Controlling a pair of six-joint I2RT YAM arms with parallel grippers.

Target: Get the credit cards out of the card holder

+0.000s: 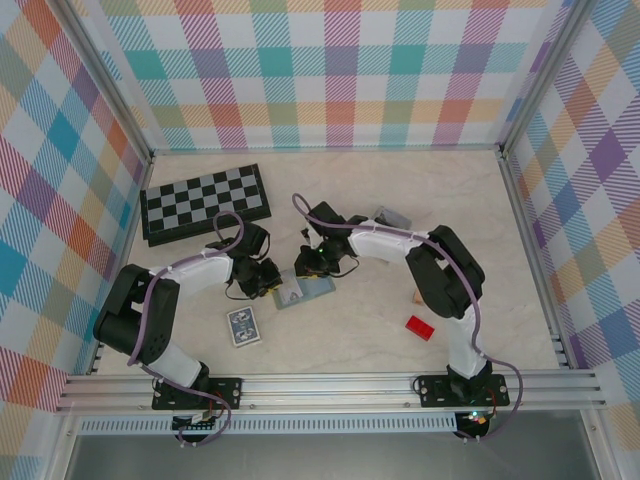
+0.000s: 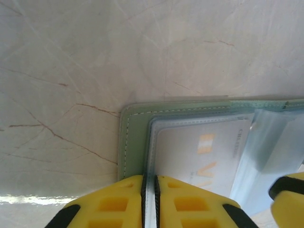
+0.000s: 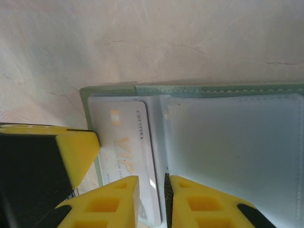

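Open and flat on the counter (image 1: 380,340) between the two arms, the grey-green wallet (image 1: 310,291), with a pale card (image 2: 199,152) lettered in gold tucked behind a clear sleeve in its left half. On that sleeve's edge at the wallet's left side, left fingers (image 2: 142,190) pinched shut; beside them, right fingers (image 3: 133,192) narrow and straddling the card's long edge, grip or no grip impossible to tell. Farther out, a chessboard (image 1: 205,203) beyond the left arm, a patterned card pack (image 1: 243,326) nearer the bases, and a red block (image 1: 420,327) off to the right.
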